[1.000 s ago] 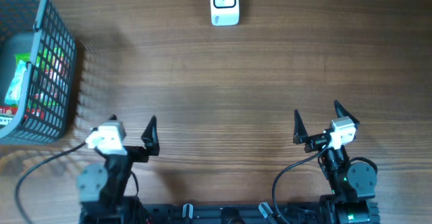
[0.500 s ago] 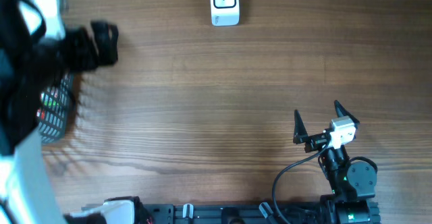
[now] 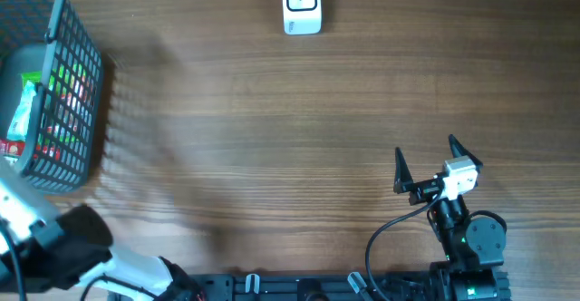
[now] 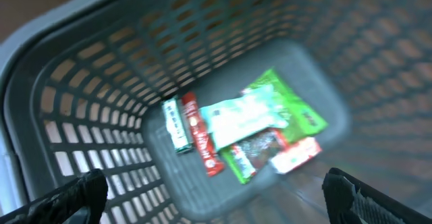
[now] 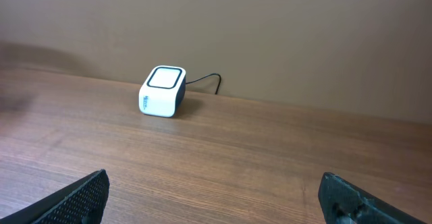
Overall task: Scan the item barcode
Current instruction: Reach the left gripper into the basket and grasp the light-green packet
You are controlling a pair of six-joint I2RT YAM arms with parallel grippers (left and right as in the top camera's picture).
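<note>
The left gripper [image 4: 212, 190] has been lifted from its low resting pose and brought high over the basket [image 4: 81, 116].

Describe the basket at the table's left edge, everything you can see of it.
The basket looks like grey plastic: lattice walls of small rectangular holes, a solid rim and floor. It stands upright on the wooden table at its left, partly cut off in the overhead view. Several snack packets, green, red and white, lie overlapping on its floor.

Item one, my left arm [image 3: 77, 242]: blurred, lower left of the overhead frame, with the left gripper [image 4: 216, 200] showing its jaws wide apart. Item two, my right gripper [image 3: 426, 151]: lower right, jaws wide apart, nothing between them.
</note>
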